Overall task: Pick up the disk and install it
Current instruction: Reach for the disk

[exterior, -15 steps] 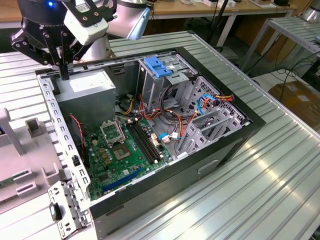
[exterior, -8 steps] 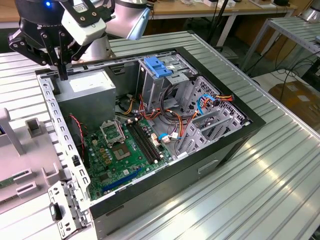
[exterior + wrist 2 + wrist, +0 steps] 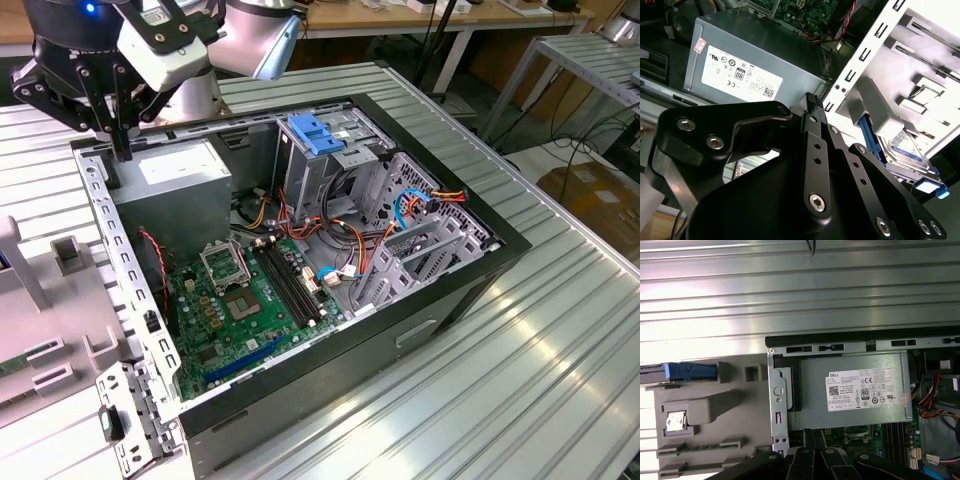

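Ribbed metal table [image 3: 560, 330] carries an open computer case [image 3: 400, 335] lying on its side. A grey holder [image 3: 40, 300] stands just beside the case, on the exterior view's left. Inside the case, the power supply [image 3: 170, 190] fills the far left corner, and a drive cage topped by a blue latch [image 3: 315, 135] stands to the right of it.

The disk [image 3: 905, 147] is outside the case. It is lodged in the holder, its blue carrier showing and part of it hidden behind a grey block. In the first wrist view its blue edge [image 3: 690, 371] pokes out at the holder's rim.

The gripper [image 3: 122, 150] hangs over the case's left rim, close to the power supply's corner and near the holder. In the second wrist view its fingers [image 3: 816, 107] meet at the tips with nothing between them.

By my reading the pick-up is at the approach stage: the disk is ungrasped and the cage has no disk in it. A grasp calls for the fingers to part and then line up squarely across the carrier's sides, clear of the grey block.
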Tool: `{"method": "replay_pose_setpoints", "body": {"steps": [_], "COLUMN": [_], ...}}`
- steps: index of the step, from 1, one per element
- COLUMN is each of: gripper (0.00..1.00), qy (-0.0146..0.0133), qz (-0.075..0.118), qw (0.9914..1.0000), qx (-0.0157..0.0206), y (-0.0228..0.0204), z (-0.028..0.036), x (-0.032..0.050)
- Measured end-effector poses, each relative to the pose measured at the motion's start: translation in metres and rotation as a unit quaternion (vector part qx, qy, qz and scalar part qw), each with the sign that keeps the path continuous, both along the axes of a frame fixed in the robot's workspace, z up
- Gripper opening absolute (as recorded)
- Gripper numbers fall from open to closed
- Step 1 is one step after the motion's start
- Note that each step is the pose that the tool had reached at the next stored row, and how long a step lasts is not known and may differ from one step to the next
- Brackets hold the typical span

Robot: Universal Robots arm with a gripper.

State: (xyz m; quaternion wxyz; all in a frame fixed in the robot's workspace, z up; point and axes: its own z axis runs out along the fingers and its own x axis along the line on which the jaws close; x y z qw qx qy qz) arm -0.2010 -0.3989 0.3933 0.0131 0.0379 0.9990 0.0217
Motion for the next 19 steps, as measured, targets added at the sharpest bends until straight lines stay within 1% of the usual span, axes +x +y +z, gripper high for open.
{"method": "replay_pose_setpoints", "body": {"steps": [2,8,19], "gripper": [0.11,0.11,0.11], "qy": [0.0,0.0,0.0], "qz": [0.0,0.0,0.0], "qw": [1.0,1.0,1.0], "qx": [0.0,0.0,0.0], "y": [0.0,0.0,0.0], "z": [0.0,0.0,0.0], "x": [-0.0009,-0.0071,-0.0138]}}
